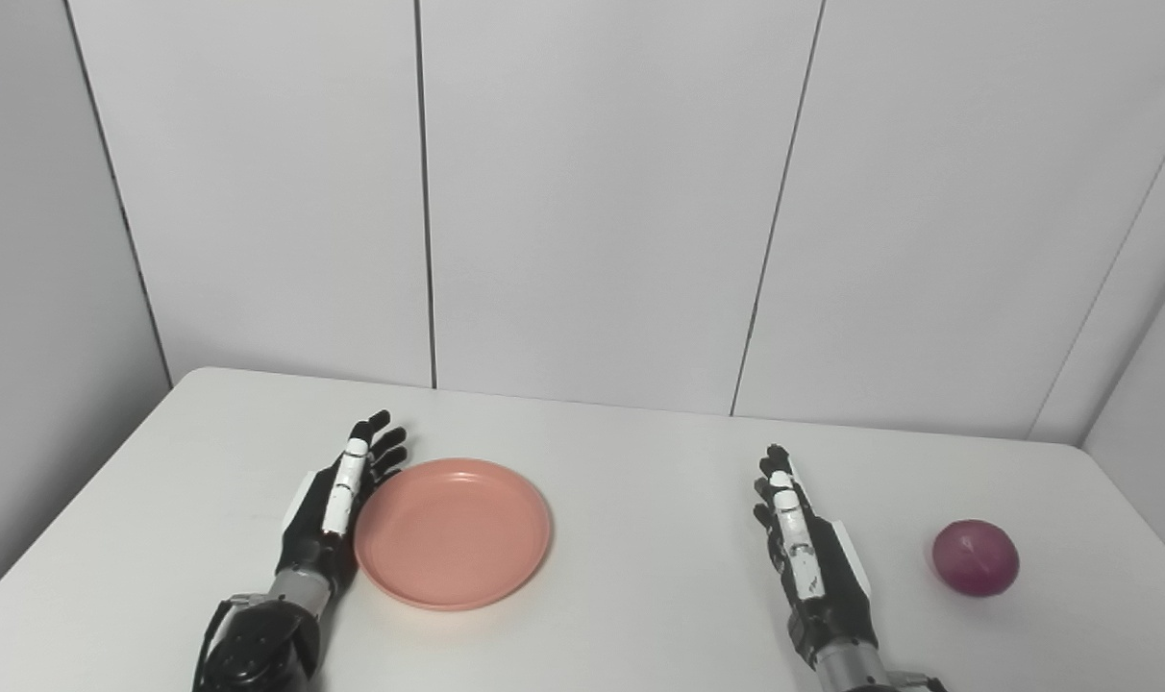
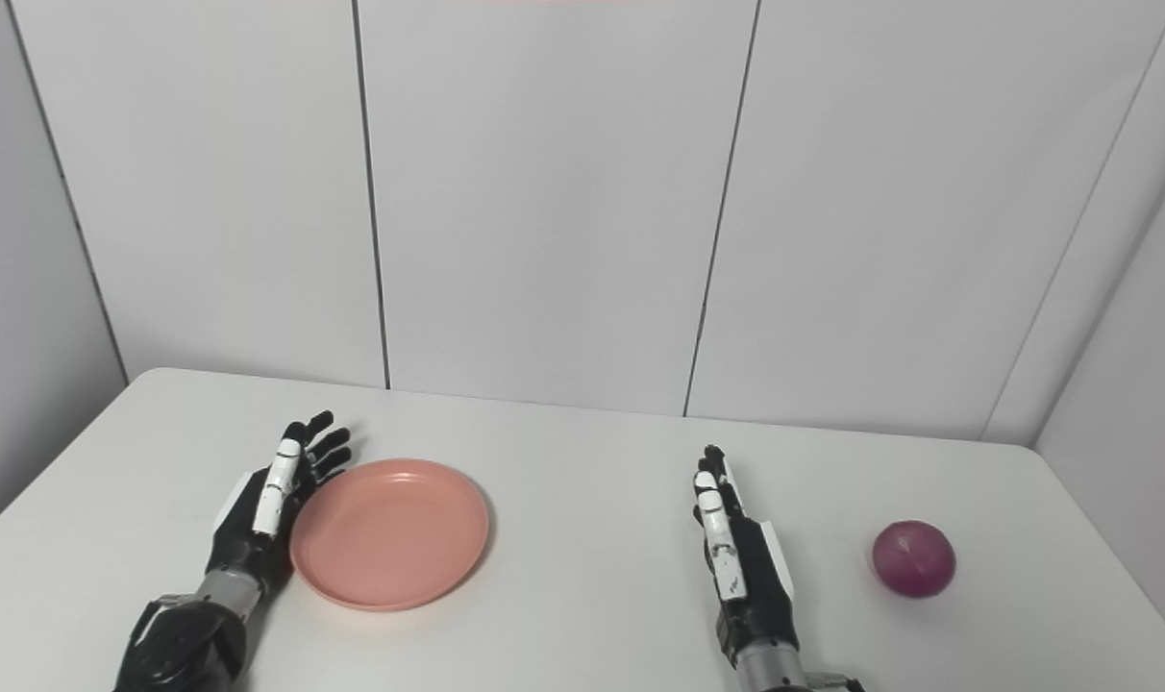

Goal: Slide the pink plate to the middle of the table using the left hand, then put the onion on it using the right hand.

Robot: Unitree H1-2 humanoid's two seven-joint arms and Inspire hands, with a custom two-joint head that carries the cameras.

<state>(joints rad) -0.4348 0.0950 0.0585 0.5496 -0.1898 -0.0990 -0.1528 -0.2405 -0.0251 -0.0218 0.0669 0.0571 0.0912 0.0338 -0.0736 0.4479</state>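
Note:
A round pink plate [image 1: 453,531] lies flat on the white table [image 1: 640,500], left of the middle. My left hand [image 1: 337,500] stands on edge against the plate's left rim, fingers straight and apart, holding nothing. A purple-red onion [image 1: 975,557] rests on the table at the right. My right hand [image 1: 805,553] stands on edge to the left of the onion, well apart from it, fingers straight and holding nothing.
Grey wall panels [image 1: 592,192] rise behind the table's far edge. The table's right edge runs close to the onion. Bare tabletop lies between the plate and my right hand.

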